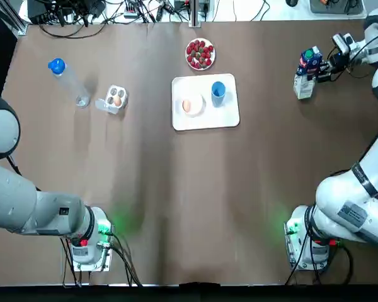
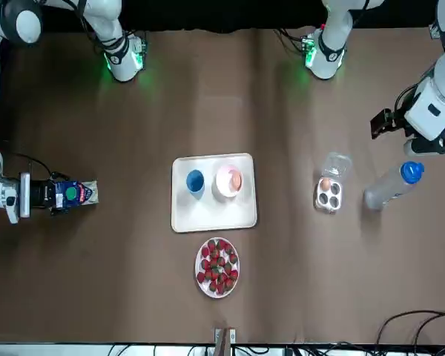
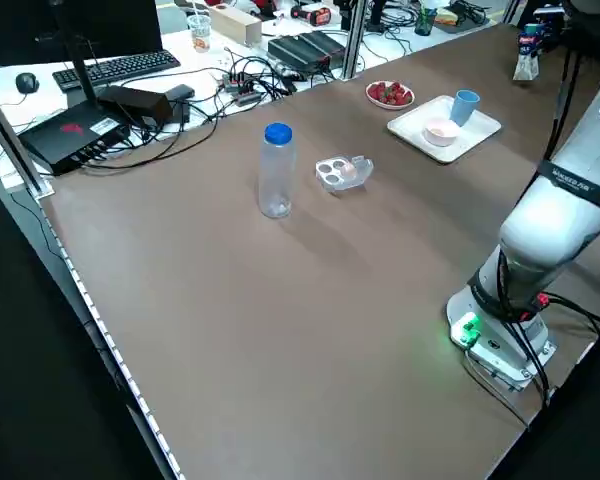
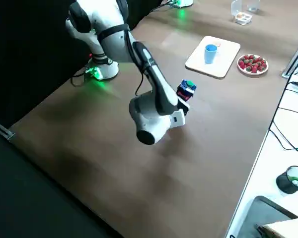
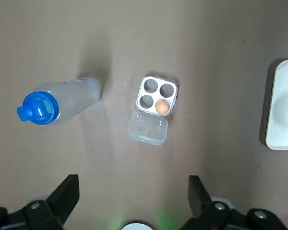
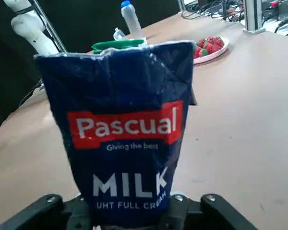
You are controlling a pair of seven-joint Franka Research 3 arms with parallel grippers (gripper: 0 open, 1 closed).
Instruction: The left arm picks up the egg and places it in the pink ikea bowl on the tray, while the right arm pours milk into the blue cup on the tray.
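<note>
the brown table [image 1: 176, 201] fills the top view, and the clock directions below are read on it from that view, with the arms' bases at 6 o'clock.

the left arm is raised over the 9 o'clock side. the left gripper [image 5: 133, 181] looks straight down, with its fingers spread wide and nothing between them. the right arm reaches out to 2 o'clock, where the right gripper [image 1: 318, 70] is clamped on the dark blue cardboard milk carton with a green cap [image 1: 305, 74]. the carton is upright. whether its base touches the table cannot be told.

a white rectangular plastic tray [image 1: 223, 114] lies a little toward 12 o'clock from the centre. at 10 o'clock a clear plastic water bottle with a blue cap [image 1: 69, 83] stands well apart from the tray. at 12 o'clock of the tray, just beside its edge, sits a white round plate [image 1: 188, 55] heaped with red strawberries [image 1: 200, 53].

between the bottle and the tray, close to the bottle, lies a clear plastic four-cup egg carton [image 5: 150, 87], its lid folded open.

on the tray, the pink plastic bowl [image 1: 200, 102] sits on the 9 o'clock side. the small blue plastic cup [image 1: 218, 92] stands upright at 2 o'clock of it, just beside it.

a brown egg [image 1: 187, 106] lies inside the pink bowl. a second brown egg [image 5: 162, 106] sits in one cup of the carton, and the other three cups are bare.
</note>
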